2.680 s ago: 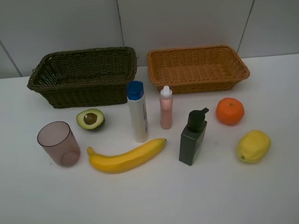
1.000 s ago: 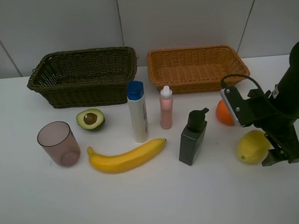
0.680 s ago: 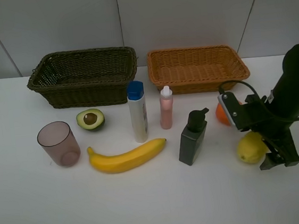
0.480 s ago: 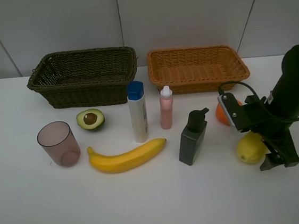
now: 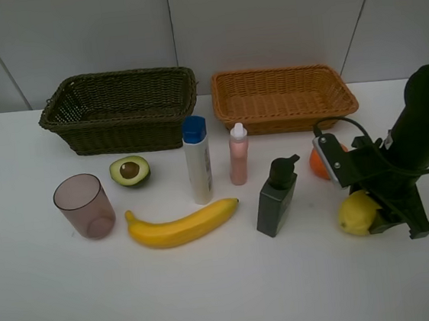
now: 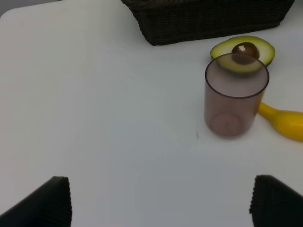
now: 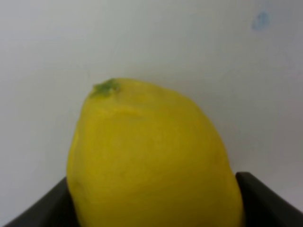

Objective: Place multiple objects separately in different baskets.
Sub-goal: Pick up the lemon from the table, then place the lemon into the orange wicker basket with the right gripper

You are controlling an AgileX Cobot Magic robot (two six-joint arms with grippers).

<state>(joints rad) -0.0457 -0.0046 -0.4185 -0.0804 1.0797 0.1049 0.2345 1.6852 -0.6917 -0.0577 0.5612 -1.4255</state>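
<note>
On the counter [image 5: 214, 298] beside the orange [image 5: 317, 166], the right fingers [image 7: 267, 202] pressed both sides of the lemon [image 5: 354, 213]; whether it had lifted was unclear. The left fingers [image 6: 47, 203] stood wide apart above the counter near the cup [image 6: 235, 97].

Table: flat white tabletop [image 5: 229, 297], under and all around the right pincer [image 5: 378, 218].
Wall: pale grey panels with thin dark seams [image 5: 261, 17], upright, well beyond the pincer.
Smudge: faint blue spot [image 7: 261, 20] on the tabletop, ahead of the pincer.
</note>
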